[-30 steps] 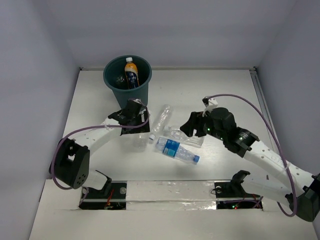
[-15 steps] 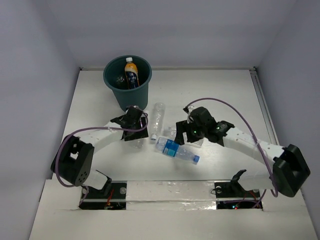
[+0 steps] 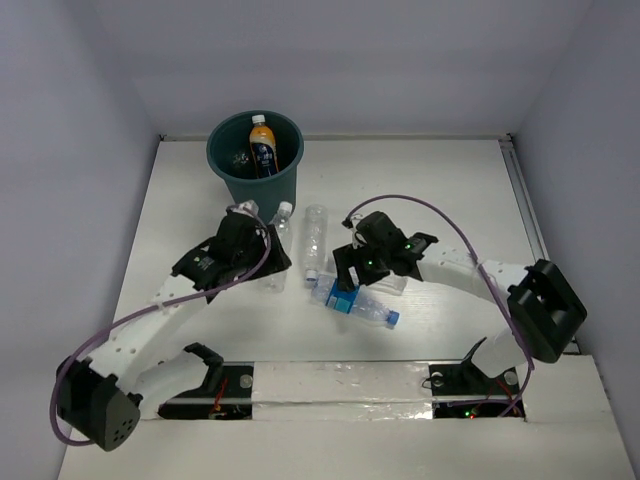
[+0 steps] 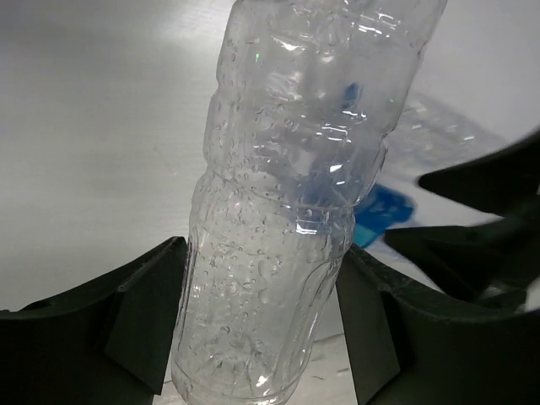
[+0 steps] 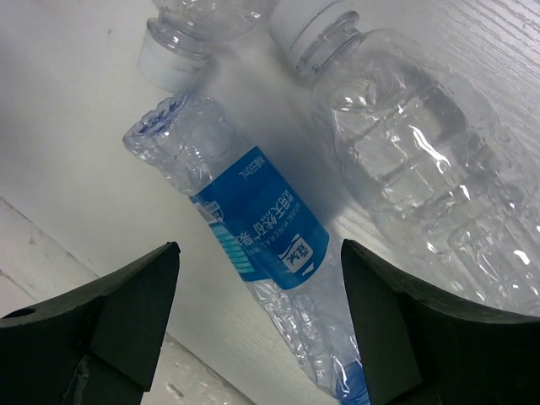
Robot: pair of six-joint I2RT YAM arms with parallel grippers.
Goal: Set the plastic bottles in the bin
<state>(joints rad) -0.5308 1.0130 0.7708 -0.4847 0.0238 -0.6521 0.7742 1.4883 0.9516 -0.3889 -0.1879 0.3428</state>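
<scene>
Remote session, clearing bottles: my left gripper (image 4: 261, 314) is clamped on a label-less clear bottle (image 4: 295, 186), its fingers pressing the ribbed body near the base, just in front of the teal bin (image 3: 260, 195), where the orange bottle (image 3: 263, 148) already stands. My right gripper (image 5: 260, 319) hangs with jaws spread wide over the blue-labelled bottle (image 5: 261, 221) lying on the white table (image 3: 440, 190), touching nothing. A second clear bottle (image 5: 413, 152) lies close beside it. I judge the step in hand to be the carry. I would lift the held bottle well above the rolled rim before swinging across, since the bin is tall, and let go only once it is over the mouth. The thin wall looks easily crushed, so a light squeeze seems wise.
</scene>
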